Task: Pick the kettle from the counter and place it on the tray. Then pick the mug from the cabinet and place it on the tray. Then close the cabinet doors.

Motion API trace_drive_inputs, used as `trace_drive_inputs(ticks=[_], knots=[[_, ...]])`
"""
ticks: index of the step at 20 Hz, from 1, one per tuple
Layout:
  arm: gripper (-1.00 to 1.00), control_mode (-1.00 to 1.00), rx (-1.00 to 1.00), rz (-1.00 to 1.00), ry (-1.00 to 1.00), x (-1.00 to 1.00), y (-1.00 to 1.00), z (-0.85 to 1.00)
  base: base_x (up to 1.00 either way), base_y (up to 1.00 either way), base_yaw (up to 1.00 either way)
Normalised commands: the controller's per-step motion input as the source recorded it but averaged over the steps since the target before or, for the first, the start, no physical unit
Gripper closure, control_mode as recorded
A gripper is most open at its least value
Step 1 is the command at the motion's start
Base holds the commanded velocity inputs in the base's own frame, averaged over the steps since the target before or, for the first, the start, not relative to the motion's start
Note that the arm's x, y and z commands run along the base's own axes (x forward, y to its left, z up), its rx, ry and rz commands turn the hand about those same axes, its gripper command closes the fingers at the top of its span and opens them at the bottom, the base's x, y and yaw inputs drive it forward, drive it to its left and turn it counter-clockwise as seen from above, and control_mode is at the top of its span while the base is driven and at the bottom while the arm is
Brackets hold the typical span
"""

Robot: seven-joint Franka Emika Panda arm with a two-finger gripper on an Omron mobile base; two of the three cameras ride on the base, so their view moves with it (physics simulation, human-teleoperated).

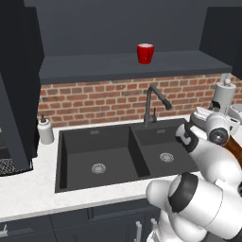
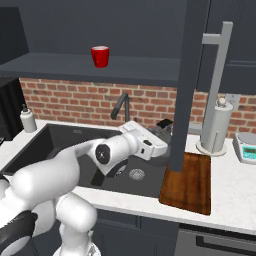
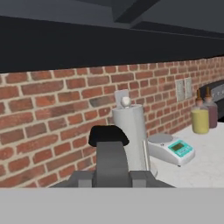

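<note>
I see my gripper (image 2: 160, 137) nearly closed, pinching the kettle (image 3: 111, 157) just left of the tray (image 2: 192, 185) on the counter (image 2: 232, 192), partly behind an open cabinet door (image 2: 187, 85), the mug (image 2: 100, 56) up in the cabinet (image 2: 75, 65).

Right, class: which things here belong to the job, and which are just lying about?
Job: kettle, tray, mug, cabinet door, counter.
Lying about: paper-towel roll, kitchen scale, soap dispenser, tap, yellow bottle.
</note>
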Motion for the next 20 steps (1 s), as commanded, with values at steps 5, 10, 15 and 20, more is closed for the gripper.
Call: trace_drive_inputs(ticks=[5, 10, 15, 20], knots=[[1.0, -1.0, 0.0, 0.0, 0.0, 0.07, -0.14, -0.02, 0.0, 0.0, 0.0], [1.0, -1.0, 0.0, 0.0, 0.0, 0.0, -0.15, -0.01, 0.0, 0.0, 0.0], [1.0, -1.0, 0.0, 0.0, 0.0, 0.09, -0.18, 0.0, 0.0, 0.0, 0.0], [1.0, -1.0, -0.01, 0.0, 0.0, 0.15, -0.12, -0.04, 0.0, 0.0, 0.0]])
